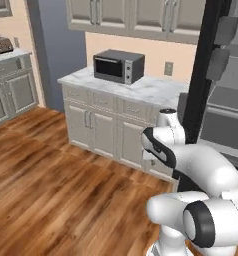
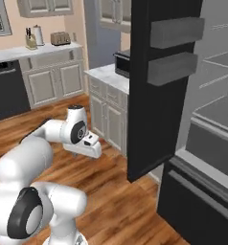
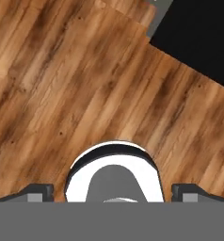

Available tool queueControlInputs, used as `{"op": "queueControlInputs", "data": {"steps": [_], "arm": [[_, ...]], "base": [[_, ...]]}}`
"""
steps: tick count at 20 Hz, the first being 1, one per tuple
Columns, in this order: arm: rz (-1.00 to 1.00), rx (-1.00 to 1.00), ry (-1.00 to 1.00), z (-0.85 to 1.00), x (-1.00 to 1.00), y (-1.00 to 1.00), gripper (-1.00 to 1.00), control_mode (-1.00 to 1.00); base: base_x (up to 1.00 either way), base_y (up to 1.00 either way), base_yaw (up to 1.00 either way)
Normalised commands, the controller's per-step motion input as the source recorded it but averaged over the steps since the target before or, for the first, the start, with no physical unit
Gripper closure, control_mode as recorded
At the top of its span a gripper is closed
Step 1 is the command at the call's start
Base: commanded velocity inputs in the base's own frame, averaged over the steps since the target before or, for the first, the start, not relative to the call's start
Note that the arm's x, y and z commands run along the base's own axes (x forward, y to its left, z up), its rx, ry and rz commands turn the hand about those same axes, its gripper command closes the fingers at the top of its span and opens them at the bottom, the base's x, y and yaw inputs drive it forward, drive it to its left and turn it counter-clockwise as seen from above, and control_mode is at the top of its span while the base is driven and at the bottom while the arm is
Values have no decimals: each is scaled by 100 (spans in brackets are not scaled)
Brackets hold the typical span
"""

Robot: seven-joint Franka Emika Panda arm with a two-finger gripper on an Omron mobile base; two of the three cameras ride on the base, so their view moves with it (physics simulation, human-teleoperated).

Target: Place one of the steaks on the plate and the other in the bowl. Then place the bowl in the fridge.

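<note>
Beside the tall black fridge (image 2: pixel 164 95), whose door stands open on grey shelves and door bins, a white marble counter (image 1: pixel 146 87) carries a dark microwave oven (image 1: pixel 118 65). Over the brown wooden plank floor (image 3: pixel 62 84), the two-finger gripper (image 3: pixel 112 190) points down, fingers spread wide and empty.

1. No readable text, labels, brands, numbers or signs anywhere.
2. Microwave (image 1: pixel 118 65) on the counter (image 1: pixel 151 87): front was plain, nothing legible on it.
3. Fridge (image 2: pixel 166 86) door and bins: no badge or lettering.
4. Cabinets (image 1: pixel 103 127) and toaster (image 2: pixel 60 38): no markings that could be read; too small to tell anyway.
</note>
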Motion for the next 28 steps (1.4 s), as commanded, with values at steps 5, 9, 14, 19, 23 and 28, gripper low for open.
{"op": "queueControlInputs", "data": {"steps": [5,9,14,19,23,28], "arm": [[0,0,0,0,0,0,-100,100],[0,0,0,0,0,0,-100,100],[0,0,0,0,0,0,-100,100],[0,0,0,0,0,0,-100,100],[0,0,0,0,0,0,-100,100],[0,0,0,0,0,0,-100,100]], "base": [[15,13,89],[26,23,83],[7,7,92],[-33,5,85],[-29,70,73],[-26,49,72]]}}
